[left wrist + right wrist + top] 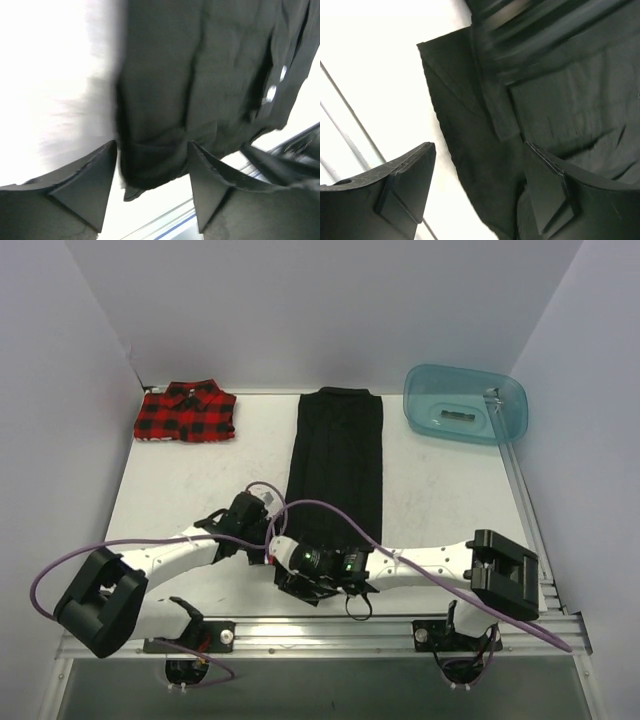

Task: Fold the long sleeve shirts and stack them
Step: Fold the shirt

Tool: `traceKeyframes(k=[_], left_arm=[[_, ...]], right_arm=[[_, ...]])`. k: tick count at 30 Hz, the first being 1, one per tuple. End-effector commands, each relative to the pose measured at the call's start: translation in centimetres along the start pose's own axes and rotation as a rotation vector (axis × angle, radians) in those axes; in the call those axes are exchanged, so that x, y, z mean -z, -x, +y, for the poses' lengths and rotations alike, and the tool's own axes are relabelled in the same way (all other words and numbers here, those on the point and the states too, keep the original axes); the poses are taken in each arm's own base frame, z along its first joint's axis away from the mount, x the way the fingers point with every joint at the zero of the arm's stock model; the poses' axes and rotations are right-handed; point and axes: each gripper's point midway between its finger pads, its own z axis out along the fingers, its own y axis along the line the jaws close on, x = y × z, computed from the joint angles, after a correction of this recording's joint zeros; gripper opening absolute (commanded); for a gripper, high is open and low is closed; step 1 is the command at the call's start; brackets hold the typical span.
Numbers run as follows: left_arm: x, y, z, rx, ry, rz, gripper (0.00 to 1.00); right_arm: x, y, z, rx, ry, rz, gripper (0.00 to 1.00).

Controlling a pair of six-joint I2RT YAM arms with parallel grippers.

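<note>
Black shirt (335, 455) lies in the middle of the desk (200, 480), folded into a long narrow strip that runs from the far edge toward the arms. Its near end sits under the two claws. The plaid shirt (187, 412) is folded into a small rectangle at the far left corner, well apart from the black one. A teal tub (510, 415) stands at the far right corner.

The left claw (265, 530) hangs at the strip's near left edge. In its wrist view the fingers are spread wide, and the dark hem shows in the gap between them without either pad pressing it. Two white buttons (271, 92) show on the cloth to the right, though the picture is blurred.

The right claw (300, 575) reaches in from the right, low over the strip's near end. Its wrist view shows both fingers spread wide above a corner of the black cloth, with bare desk to the left. Neither claw grips anything.
</note>
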Motion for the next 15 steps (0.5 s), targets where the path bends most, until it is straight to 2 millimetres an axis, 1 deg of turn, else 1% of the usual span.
traceKeyframes(k=[1, 2, 3, 4, 5, 6, 7, 8, 9, 11, 12, 13, 15], left_arm=[[1.3, 2.4, 0.1, 0.119, -0.033, -0.072, 0.68], [1.6, 3.3, 1.2, 0.159, -0.016, -0.096, 0.7], [1.9, 3.9, 1.8, 0.179, -0.007, -0.115, 0.73], [2.4, 4.2, 2.1, 0.192, -0.002, -0.129, 0.76], [2.7, 4.6, 2.5, 0.199, 0.002, -0.142, 0.77], [3.2, 5.2, 3.6, 0.233, 0.024, -0.159, 0.77], [3.6, 5.6, 3.9, 0.248, 0.028, -0.175, 0.78], [3.7, 5.6, 4.4, 0.265, 0.033, -0.179, 0.78], [4.1, 6.2, 5.2, 0.295, 0.039, -0.201, 0.78], [4.6, 6.6, 5.9, 0.323, 0.04, -0.225, 0.78], [4.8, 6.4, 6.4, 0.338, 0.048, -0.225, 0.78], [5.2, 7.0, 7.0, 0.356, 0.052, -0.252, 0.78], [5.5, 6.9, 7.6, 0.369, 0.056, -0.258, 0.78]], right_arm=[[-0.6, 0.9, -0.4, 0.153, -0.057, -0.012, 0.72], [-1.1, 0.5, -0.1, 0.171, -0.059, 0.001, 0.72], [-1.2, 0.5, -0.4, 0.187, -0.082, 0.004, 0.72], [-1.5, 1.1, -0.3, 0.198, -0.092, -0.019, 0.72], [-1.9, 0.9, -0.2, 0.212, -0.093, -0.011, 0.72], [-2.1, 1.2, -0.2, 0.217, -0.092, -0.013, 0.72], [-2.3, 1.3, -0.1, 0.23, -0.091, -0.012, 0.72], [-2.8, 1.1, 0.1, 0.238, -0.086, 0.001, 0.72], [-2.9, 1.5, 0.2, 0.237, -0.083, -0.006, 0.72], [-3.4, 1.5, 0.5, 0.244, -0.071, -0.006, 0.72], [-3.6, 1.6, 0.6, 0.248, -0.07, -0.007, 0.72], [-3.8, 1.8, 0.6, 0.249, -0.074, -0.01, 0.72], [-4.3, 1.6, 0.6, 0.266, -0.075, 0.003, 0.72]])
